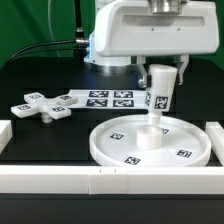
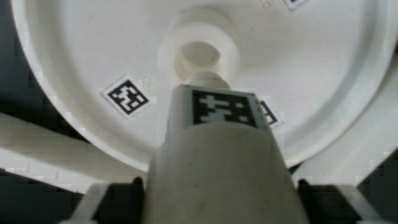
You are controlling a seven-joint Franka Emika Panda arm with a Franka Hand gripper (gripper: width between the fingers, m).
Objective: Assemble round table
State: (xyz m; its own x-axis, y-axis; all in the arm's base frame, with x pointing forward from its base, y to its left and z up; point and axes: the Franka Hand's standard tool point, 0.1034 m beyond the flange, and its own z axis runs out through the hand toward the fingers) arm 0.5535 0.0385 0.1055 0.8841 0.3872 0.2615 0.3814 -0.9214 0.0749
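Black table (image 1: 40,72), disc (image 1: 186,130), cross-shaped foot (image 1: 42,106), marker board (image 1: 110,99), rails (image 1: 50,181)

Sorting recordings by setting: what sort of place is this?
Probably a robotics lab bench: black table edged with white border rails, marker board lying on it, gripper holding a tagged leg.

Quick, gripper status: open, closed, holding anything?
Gripper: closed, holding the leg by its upper end, over the hub of the disc.

White boxy wrist housing (image 1: 150,35), light grey fingers (image 2: 114,203) (partly hidden)
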